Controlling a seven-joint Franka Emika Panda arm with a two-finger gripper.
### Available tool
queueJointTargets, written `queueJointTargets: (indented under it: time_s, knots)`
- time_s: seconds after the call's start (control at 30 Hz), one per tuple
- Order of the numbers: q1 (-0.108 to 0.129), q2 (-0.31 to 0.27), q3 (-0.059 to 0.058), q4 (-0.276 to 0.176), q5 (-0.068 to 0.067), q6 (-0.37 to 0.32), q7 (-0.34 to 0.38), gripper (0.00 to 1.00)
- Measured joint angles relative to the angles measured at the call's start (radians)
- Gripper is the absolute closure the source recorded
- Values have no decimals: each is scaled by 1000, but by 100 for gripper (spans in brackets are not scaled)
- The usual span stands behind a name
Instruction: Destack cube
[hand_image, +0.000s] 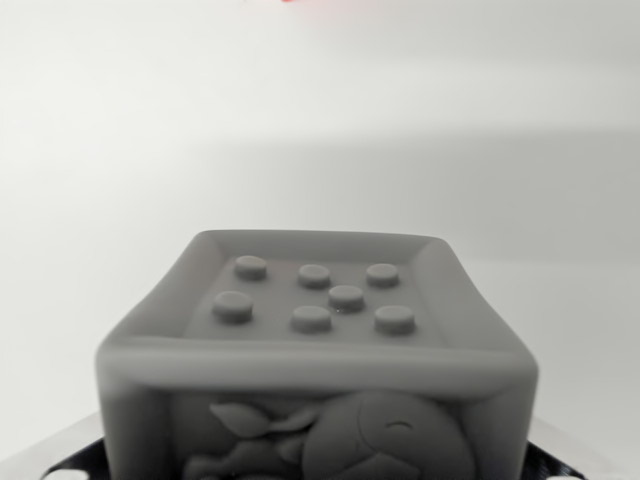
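A grey cube (316, 330) fills the lower middle of the wrist view, very close to the camera. Its recessed top face carries several round studs, and a relief figure shows on the side facing me. My gripper (315, 462) sits at the bottom edge. Only black finger parts (82, 458) show at the cube's lower left and lower right corners, pressed against its sides. The gripper looks shut on the cube. Whatever lies under the cube is hidden.
A plain white surface (320, 120) stretches behind the cube, with a soft shadow band across it. A blurred red spot (295, 3) touches the top edge.
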Motion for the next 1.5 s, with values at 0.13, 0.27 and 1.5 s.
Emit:
queueJointTargets:
  time_s: [0.13,0.27,1.5]
  knots:
    - [0,-11,-4,-23,1,13,17,100]
    - [0,-23,-10,-49,2,27,37,100]
    - [0,-122,-65,-267,8,145,204,100]
